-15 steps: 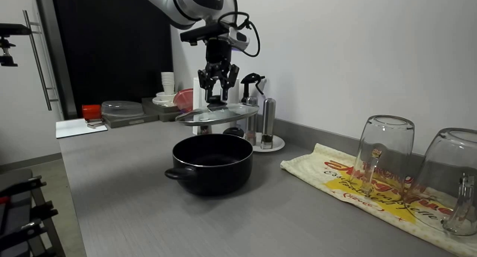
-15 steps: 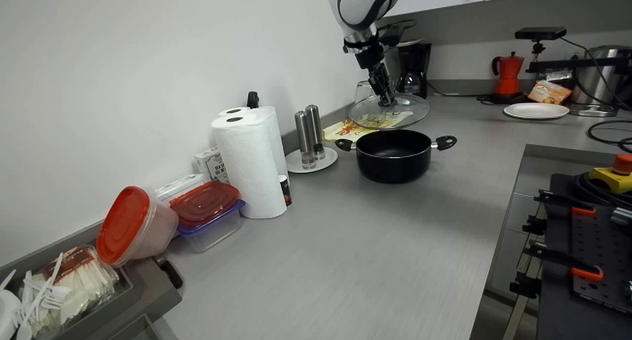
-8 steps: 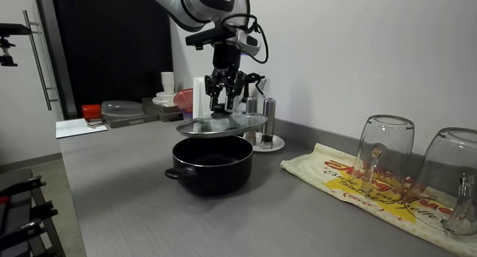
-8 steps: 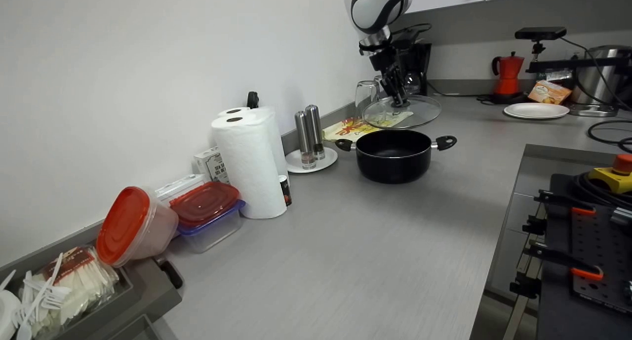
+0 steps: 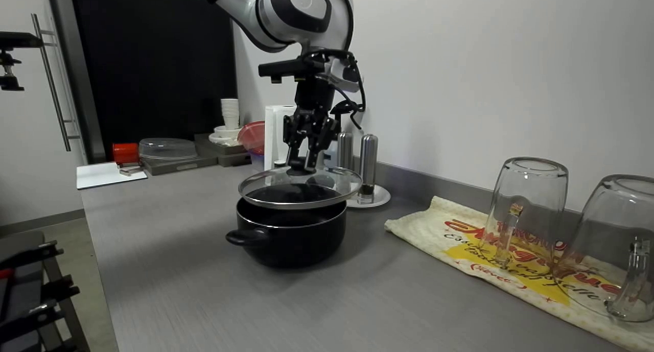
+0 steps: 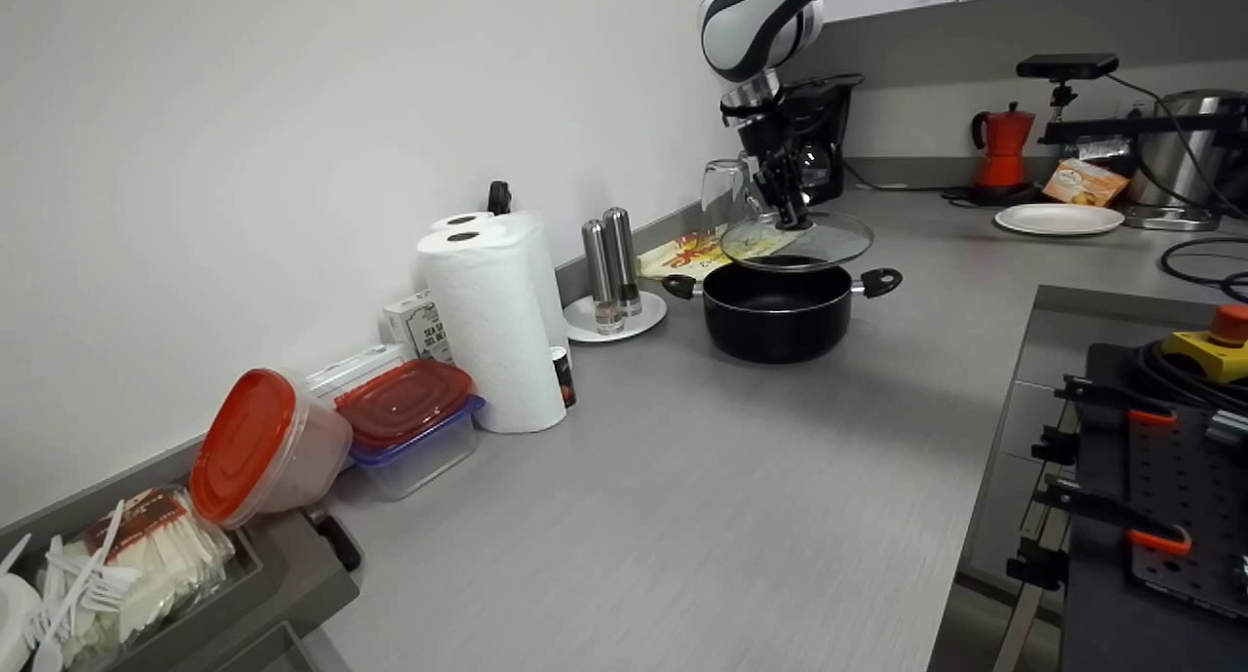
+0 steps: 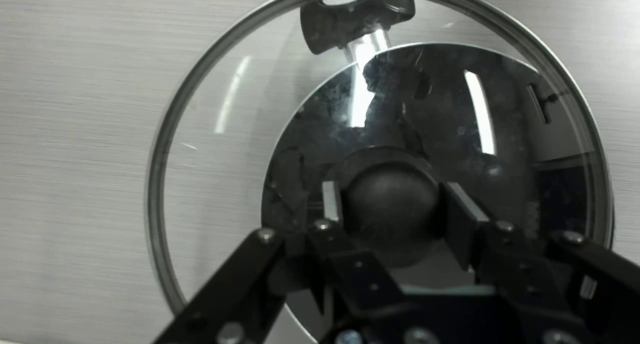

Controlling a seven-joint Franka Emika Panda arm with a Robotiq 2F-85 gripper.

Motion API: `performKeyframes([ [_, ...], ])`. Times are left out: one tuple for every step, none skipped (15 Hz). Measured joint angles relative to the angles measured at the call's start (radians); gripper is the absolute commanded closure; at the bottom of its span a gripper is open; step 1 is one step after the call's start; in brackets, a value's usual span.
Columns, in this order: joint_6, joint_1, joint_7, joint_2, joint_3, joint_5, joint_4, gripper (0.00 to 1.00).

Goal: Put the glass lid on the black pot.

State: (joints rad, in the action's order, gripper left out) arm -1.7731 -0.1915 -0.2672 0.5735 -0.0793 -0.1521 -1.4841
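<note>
My gripper is shut on the dark knob of the glass lid. In the wrist view the two fingers stand on either side of the knob. The lid is held just above the black pot, with a gap to the pot's near rim in both exterior views. It looks slightly tilted. The pot stands upright on the counter. Through the clear lid in the wrist view, the pot's rim shows off-centre to the right, with one handle at the top.
Two pepper mills stand on a white plate near the wall. Paper towel rolls and lidded containers stand along the wall. Upturned glass mugs sit on a printed cloth.
The gripper has carried the lid downward toward the pot. Over the first half second it also shifted right in both exterior views. The pot has not moved.
</note>
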Motion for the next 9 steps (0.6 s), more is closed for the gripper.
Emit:
performKeyframes([
  [-0.007,0.000,0.003,0.003,0.001,0.008,0.000,0.74],
  [-0.013,0.000,0.006,0.007,0.002,0.014,0.000,0.74],
  [-0.019,0.000,0.009,0.011,0.004,0.020,0.000,0.74],
  [-0.025,0.000,0.010,0.015,0.006,0.026,0.000,0.74],
  [-0.030,0.000,0.010,0.020,0.008,0.031,0.000,0.74],
  [-0.035,0.001,0.010,0.026,0.010,0.035,0.000,0.74],
  [-0.039,0.001,0.010,0.031,0.011,0.038,0.000,0.74],
  [-0.042,0.001,0.010,0.036,0.012,0.041,0.000,0.74],
  [-0.046,0.001,0.010,0.040,0.013,0.043,0.000,0.74],
])
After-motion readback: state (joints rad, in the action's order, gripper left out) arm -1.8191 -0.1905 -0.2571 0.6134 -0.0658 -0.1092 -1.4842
